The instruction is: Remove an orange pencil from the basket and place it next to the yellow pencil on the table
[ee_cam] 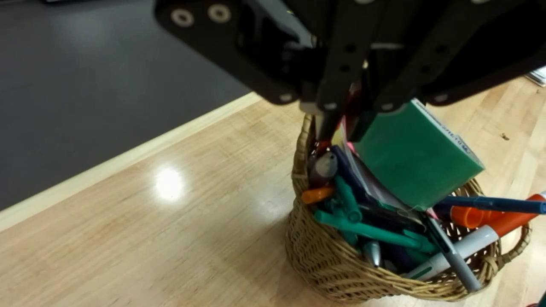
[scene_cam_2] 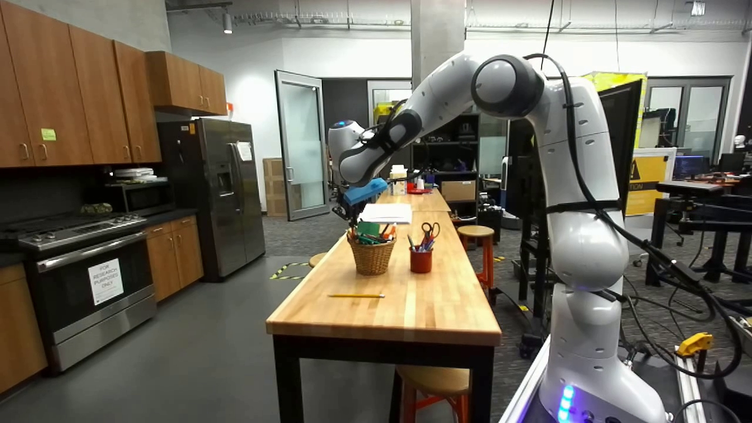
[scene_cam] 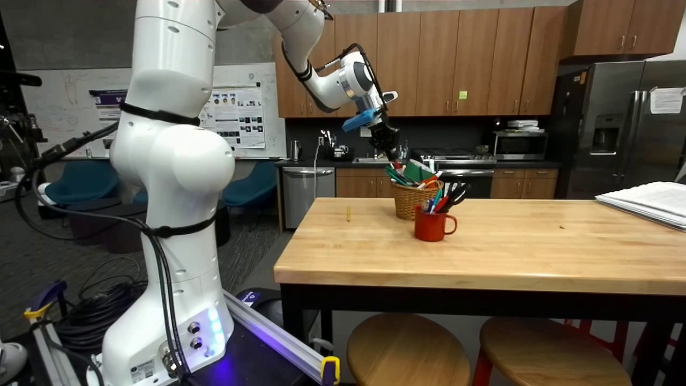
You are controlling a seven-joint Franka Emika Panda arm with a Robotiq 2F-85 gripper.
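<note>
The tan woven basket [scene_cam: 408, 203] stands on the wooden table [scene_cam: 343, 254], full of pens and markers; it also shows in an exterior view [scene_cam_2: 372, 259] and the wrist view [ee_cam: 318, 264]. The yellow pencil [scene_cam_2: 356, 295] lies on the table apart from the basket, also visible in an exterior view [scene_cam: 348, 214]. My gripper [ee_cam: 340, 135] points down at the basket's rim, its fingers close together with a narrow gap. A thin red-orange stick, seemingly the orange pencil [ee_cam: 353, 101], shows in that gap, mostly hidden by the fingers. I cannot tell whether they clamp it.
A green box [ee_cam: 418, 153] leans in the basket beside the right finger. A red mug [scene_cam: 430, 227] with scissors and pens stands close to the basket. White papers [scene_cam_2: 386, 213] lie farther along the table. The table's edge [ee_cam: 128, 160] runs near the basket.
</note>
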